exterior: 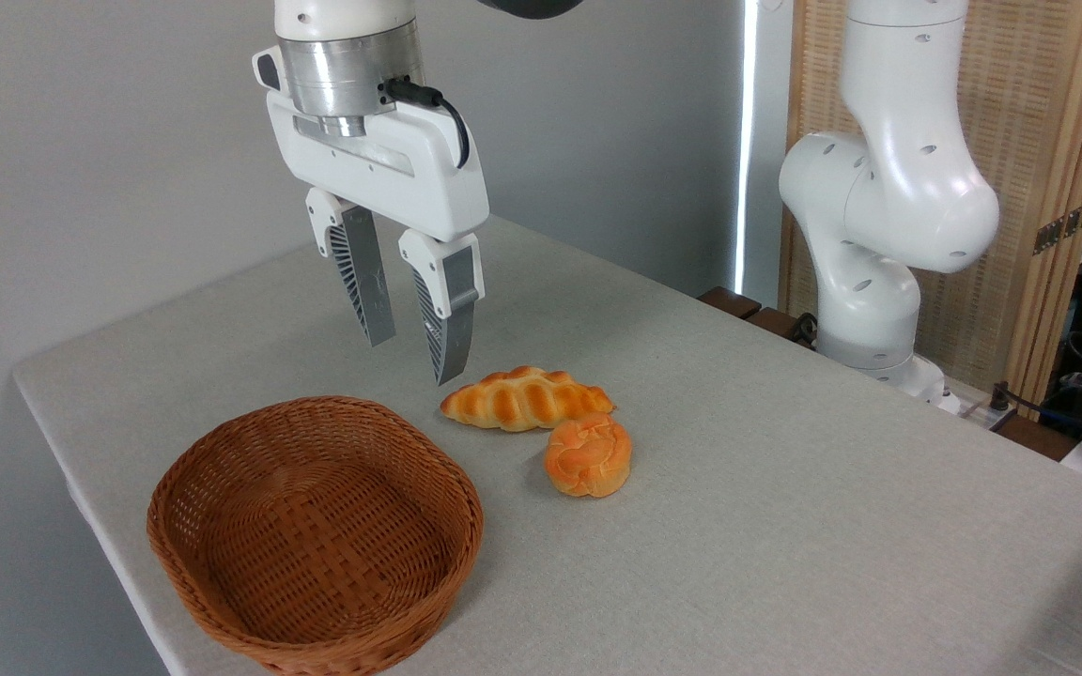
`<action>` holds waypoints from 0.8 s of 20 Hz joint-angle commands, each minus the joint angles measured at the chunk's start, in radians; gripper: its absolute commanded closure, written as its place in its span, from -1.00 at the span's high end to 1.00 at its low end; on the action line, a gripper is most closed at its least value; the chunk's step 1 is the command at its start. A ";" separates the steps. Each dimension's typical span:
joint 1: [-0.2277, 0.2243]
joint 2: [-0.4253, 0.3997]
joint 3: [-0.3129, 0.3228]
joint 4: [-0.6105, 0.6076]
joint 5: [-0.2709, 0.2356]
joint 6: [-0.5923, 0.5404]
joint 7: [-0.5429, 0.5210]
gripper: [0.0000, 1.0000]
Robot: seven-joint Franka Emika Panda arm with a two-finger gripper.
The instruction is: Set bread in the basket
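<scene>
Near left: oval wicker basket on the grey table, nothing inside. Above and just beyond its far rim: gripper hanging in the air, fingers pointing down, jaws spread, holding nothing. Right of the basket: braided loaf. Touching the loaf's near right side: round orange bun, flat on the table, outside the basket.

You see a woven wicker basket, rough; matt grey cloth on the table; glossy white plastic gripper housing, ribbed fingers.
</scene>
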 commanded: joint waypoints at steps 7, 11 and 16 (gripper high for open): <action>-0.022 -0.077 0.009 -0.109 -0.007 0.051 0.000 1.00; -0.041 -0.141 0.009 -0.216 0.000 0.120 0.003 1.00; -0.094 -0.198 0.004 -0.362 0.000 0.127 0.144 1.00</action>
